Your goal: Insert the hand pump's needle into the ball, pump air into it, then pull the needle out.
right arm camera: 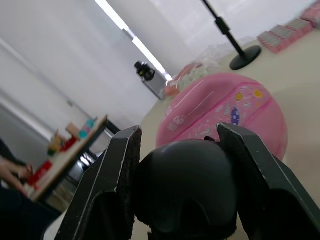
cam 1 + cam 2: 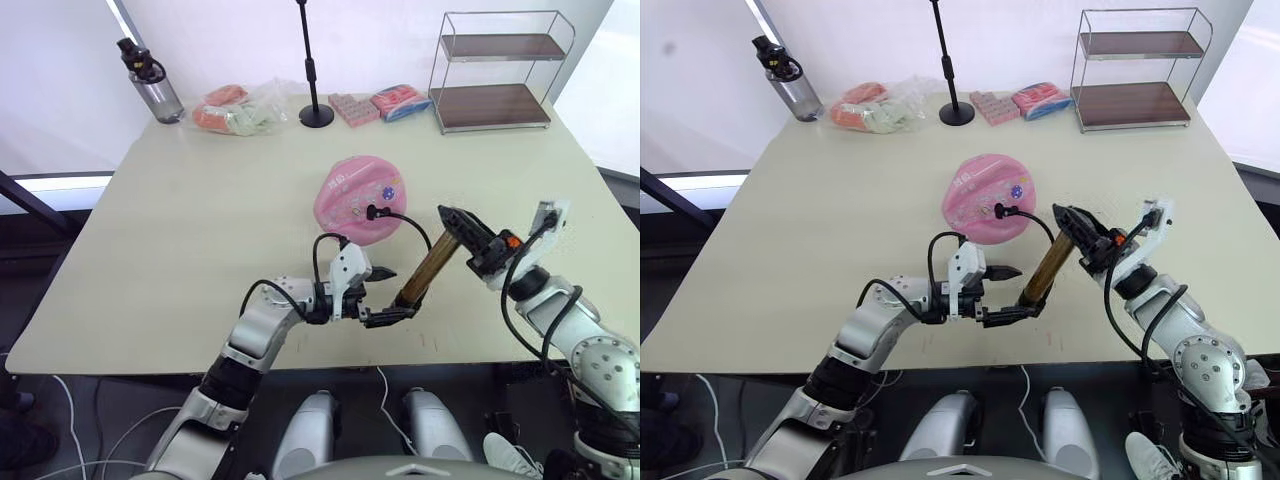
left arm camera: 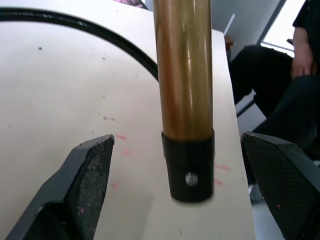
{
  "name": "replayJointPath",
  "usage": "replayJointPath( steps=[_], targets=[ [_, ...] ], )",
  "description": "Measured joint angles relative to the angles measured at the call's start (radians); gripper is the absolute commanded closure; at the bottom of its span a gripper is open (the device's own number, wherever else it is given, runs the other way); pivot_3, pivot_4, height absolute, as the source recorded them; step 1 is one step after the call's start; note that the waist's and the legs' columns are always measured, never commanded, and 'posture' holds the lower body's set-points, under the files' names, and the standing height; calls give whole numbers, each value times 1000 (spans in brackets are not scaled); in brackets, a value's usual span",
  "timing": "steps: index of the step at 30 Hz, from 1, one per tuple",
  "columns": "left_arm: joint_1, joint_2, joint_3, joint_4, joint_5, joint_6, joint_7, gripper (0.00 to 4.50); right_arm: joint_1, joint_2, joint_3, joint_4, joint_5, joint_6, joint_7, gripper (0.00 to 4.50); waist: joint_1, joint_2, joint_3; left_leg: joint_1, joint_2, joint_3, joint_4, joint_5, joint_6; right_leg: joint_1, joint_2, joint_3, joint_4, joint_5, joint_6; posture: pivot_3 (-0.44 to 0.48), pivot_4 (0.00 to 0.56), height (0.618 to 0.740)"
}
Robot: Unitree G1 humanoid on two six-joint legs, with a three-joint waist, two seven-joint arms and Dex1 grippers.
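Pump work seems under way: nearest, the left pincer (image 2: pixel 383 297) stands open around the hand pump (image 2: pixel 428 268) base, not gripping. At two o'clock, the right pincer (image 2: pixel 462 232) clamps its handle. Farther, at twelve o'clock on the worktop (image 2: pixel 180 230), the ball (image 2: pixel 358 198) has the hose fitting in its valve; pulling out remains.

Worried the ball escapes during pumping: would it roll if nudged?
Probably not far: the ball looks soft and flattened on the table, so it should yield, not roll. The hose plugged into it may tug it.
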Motion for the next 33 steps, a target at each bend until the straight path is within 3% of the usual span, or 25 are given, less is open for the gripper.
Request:
replayJointPath(
  steps=[4, 9, 21, 33],
  targets=[
    [-1, 36, -1, 1, 0, -8, -52, 45, -19, -120, 106, -21, -233, -79, 189, 2581, 2, 0, 0, 0, 2, -4, 0, 0, 0, 1, 3, -4, 0, -1, 0, 0, 150, 731],
    [-12, 47, -1, 23, 3, -28, -78, 45, -27, -151, 171, -5, -402, -185, 347, 2581, 2, -1, 0, -1, 2, -3, 1, 0, 0, 1, 2, -4, -1, 0, -1, 0, 150, 731],
    [-52, 39, -40, 125, 43, -93, -138, 45, -35, -131, 174, 138, -494, -312, 601, 2581, 3, -2, 1, -1, 2, -4, 1, 0, 0, 2, 2, -4, -1, 1, -1, 0, 150, 731],
    [-100, -28, -73, 233, 92, -128, -150, 45, -12, -64, 137, 204, -461, -331, 638, 2581, 5, -2, 1, -1, 1, -4, 2, 0, 0, 2, 2, -4, -1, 1, -2, 0, 150, 731]
  ],
)
